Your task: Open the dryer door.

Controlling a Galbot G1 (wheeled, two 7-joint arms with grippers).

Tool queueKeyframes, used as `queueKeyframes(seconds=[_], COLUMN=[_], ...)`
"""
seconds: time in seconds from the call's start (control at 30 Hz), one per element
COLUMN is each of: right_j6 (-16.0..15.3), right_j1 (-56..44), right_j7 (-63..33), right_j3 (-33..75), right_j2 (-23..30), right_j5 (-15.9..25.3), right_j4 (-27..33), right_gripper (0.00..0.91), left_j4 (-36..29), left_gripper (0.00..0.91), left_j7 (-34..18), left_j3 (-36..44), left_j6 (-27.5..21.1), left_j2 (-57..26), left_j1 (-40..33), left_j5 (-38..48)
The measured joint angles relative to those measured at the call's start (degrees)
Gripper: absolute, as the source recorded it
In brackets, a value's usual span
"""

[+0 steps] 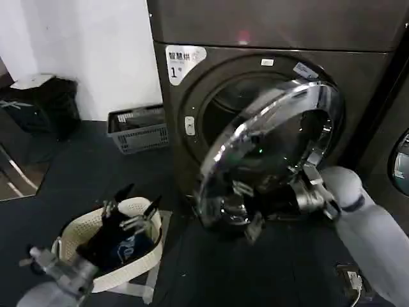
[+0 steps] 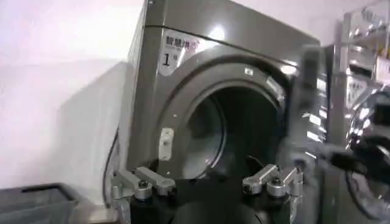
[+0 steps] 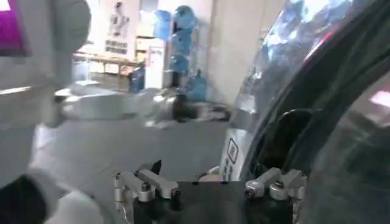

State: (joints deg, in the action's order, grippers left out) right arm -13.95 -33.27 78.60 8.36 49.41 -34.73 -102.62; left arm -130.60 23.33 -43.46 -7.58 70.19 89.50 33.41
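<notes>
Dryer door [image 1: 268,153] hangs ajar; right gripper [image 1: 281,208] fingers spread at its lower rim. Left gripper [image 1: 131,211] spread-fingered above laundry basket [image 1: 137,262] holding dark clothes [image 1: 118,246].

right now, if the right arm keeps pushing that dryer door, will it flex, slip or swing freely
The dryer door looks rigid: a wide chrome rim around thick tinted glass, so it probably won't flex. It already stands partly open, so it should swing on its hinge rather than slide. The shiny curved rim may be slippery for the right end effector beside its lower edge. The left end effector hangs over a basket.
</notes>
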Motion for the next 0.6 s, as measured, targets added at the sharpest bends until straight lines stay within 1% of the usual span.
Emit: queueKeyframes(seconds=[0.13,0.2,0.33,0.47,0.6], right_j6=[1.42,2.39,3.26,4.39,5.17], right_j1=[-4.71,-7.35,-12.14,-16.36,-20.81], right_j7=[2.02,2.98,4.16,5.19,5.20], right_j3=[3.03,5.06,9.82,14.91,21.52], right_j2=[-2.22,-3.31,-5.71,-8.21,-9.85], right_j5=[-0.02,-0.02,-0.89,-0.76,-2.29], right_j4=[-3.29,-4.77,-7.16,-6.91,-4.22], right_gripper=[0.907,0.907,0.907,0.907,0.907], left_j4=[1.66,2.42,4.67,7.04,9.24], left_gripper=[0.907,0.907,0.907,0.907,0.907], left_j7=[-0.83,-0.73,0.59,1.37,1.65], left_j3=[1.87,3.03,5.95,9.67,14.93], left_j6=[0.07,0.87,2.92,3.13,3.16], left_j2=[-4.10,-5.83,-9.63,-13.66,-17.72], left_j1=[-2.83,-4.14,-7.35,-11.12,-16.24], left_j5=[5.23,7.02,9.68,11.99,13.35])
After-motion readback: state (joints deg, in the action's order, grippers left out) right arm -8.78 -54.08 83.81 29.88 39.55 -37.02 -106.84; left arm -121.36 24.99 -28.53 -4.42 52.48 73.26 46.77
